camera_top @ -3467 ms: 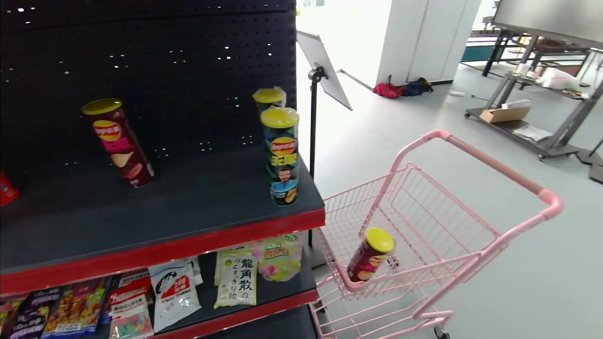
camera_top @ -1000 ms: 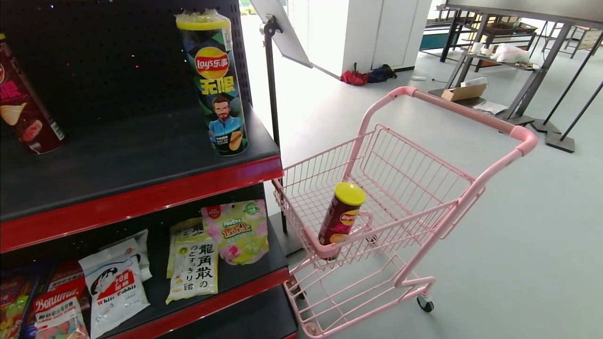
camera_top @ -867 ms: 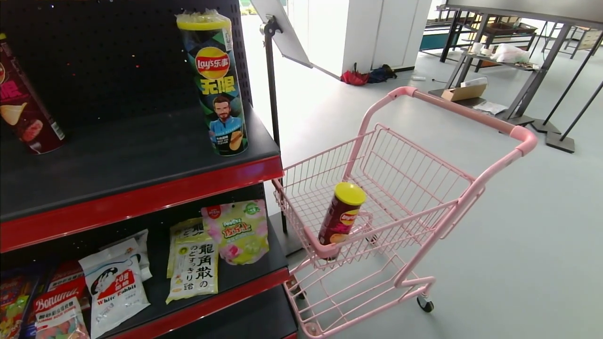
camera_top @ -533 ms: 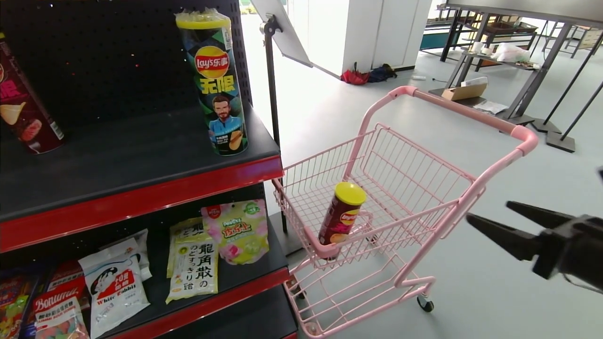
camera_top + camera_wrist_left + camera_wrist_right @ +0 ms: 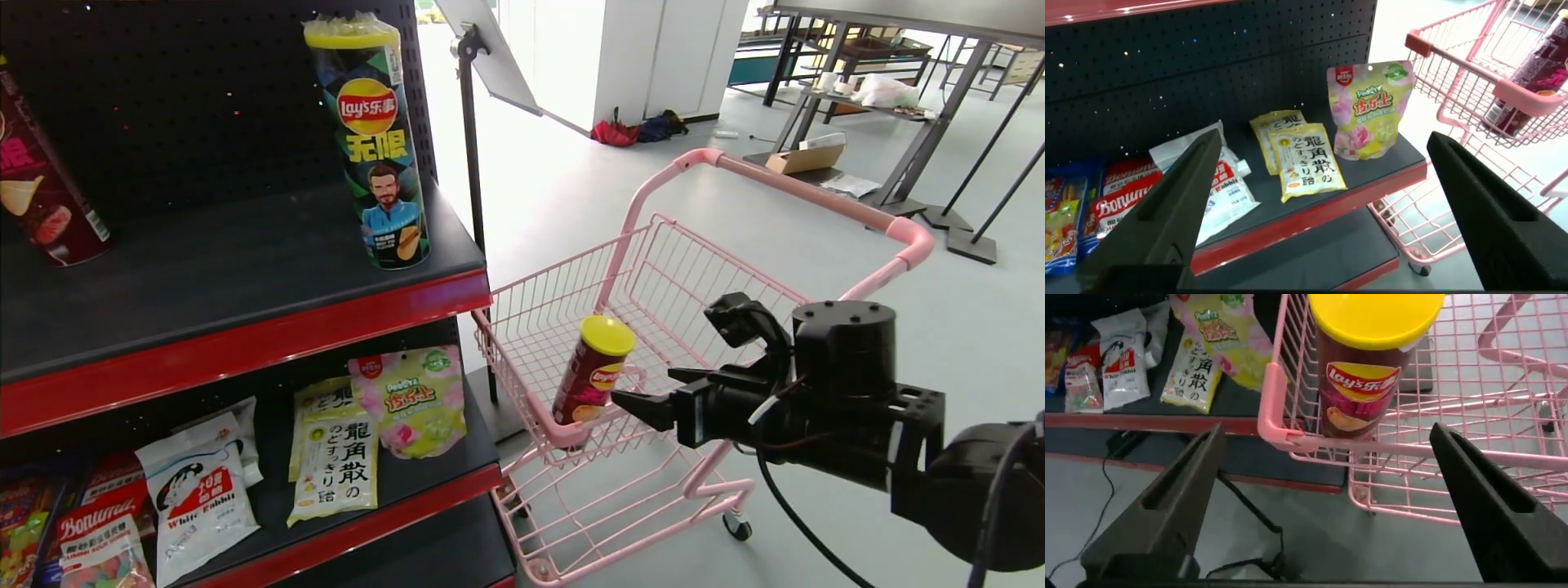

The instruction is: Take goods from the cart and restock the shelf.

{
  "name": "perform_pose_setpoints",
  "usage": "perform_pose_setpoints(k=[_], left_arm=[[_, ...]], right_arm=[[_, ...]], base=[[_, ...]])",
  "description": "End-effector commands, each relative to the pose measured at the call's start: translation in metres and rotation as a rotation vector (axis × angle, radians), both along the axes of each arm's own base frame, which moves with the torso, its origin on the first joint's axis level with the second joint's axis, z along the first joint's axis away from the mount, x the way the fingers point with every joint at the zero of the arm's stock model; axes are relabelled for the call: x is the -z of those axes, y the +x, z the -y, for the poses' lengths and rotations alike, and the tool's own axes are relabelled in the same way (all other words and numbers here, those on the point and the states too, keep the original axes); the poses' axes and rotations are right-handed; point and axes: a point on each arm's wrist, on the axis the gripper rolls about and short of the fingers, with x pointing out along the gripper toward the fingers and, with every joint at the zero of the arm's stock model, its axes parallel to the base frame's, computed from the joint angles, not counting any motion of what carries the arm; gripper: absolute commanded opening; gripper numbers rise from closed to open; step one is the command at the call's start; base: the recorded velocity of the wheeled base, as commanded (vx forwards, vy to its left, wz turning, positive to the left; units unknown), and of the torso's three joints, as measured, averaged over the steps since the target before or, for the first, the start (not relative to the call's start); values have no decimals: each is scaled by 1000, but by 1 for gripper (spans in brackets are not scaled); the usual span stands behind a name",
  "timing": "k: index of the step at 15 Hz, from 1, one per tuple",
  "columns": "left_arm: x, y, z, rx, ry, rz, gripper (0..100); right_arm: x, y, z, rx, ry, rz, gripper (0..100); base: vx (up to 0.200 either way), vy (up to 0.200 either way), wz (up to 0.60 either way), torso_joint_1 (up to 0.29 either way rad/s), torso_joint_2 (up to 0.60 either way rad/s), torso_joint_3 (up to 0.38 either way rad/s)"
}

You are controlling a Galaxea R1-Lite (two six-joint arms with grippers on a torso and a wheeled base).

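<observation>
The cart (image 5: 804,190) is a small pink one, a basket of thin wire grid with a rounded tube rim and a smooth tube handle. It stands on the grey floor just beside the end of the shelf (image 5: 245,343). In the basket corner nearest the shelf a maroon crisp can (image 5: 589,376) stands tilted, a slim glossy cylinder with a flat yellow plastic lid, its side resting against the rim.

The right gripper (image 5: 645,386) is level with the can's lower half and points at it. Its two long black wedge-shaped fingers are spread wide and hold nothing. From the right wrist, the right gripper (image 5: 1327,433) frames the can (image 5: 1364,384) between its fingers from outside the pink rim (image 5: 1282,416), not touching it.

The left gripper (image 5: 1323,139) hangs before the lower shelf board (image 5: 1315,216), its matte black fingers also wide apart and empty.

The shelf has flat dark boards with red front edges and a black pegboard back. On the upper board a tall teal can (image 5: 377,155) stands upright near the front corner, loose clear film over its yellow lid. A second maroon can (image 5: 37,204) stands well apart, by the far left edge. Soft goods lie on the lower board: a pink-and-green pouch (image 5: 412,400), flat yellow sachets (image 5: 339,465) and a crinkled white bag (image 5: 200,506).
</observation>
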Motion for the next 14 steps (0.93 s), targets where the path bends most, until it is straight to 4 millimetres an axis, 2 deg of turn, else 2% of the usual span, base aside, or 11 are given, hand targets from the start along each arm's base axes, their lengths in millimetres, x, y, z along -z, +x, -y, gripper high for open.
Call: perform_pose_setpoints(k=[1,3,14], left_arm=[[0,0,0,0,0,0,100],[0,0,0,0,0,0,100],[0,0,0,0,2,0,100]], right_arm=[[22,16,-10,-2,-23,-58,100],[22,23,-12,11,-7,-51,100],[59,84,-42,58,22,9,100]], base=[[0,0,0,0,0,0],[0,0,0,0,0,0],[0,0,0,0,0,0]])
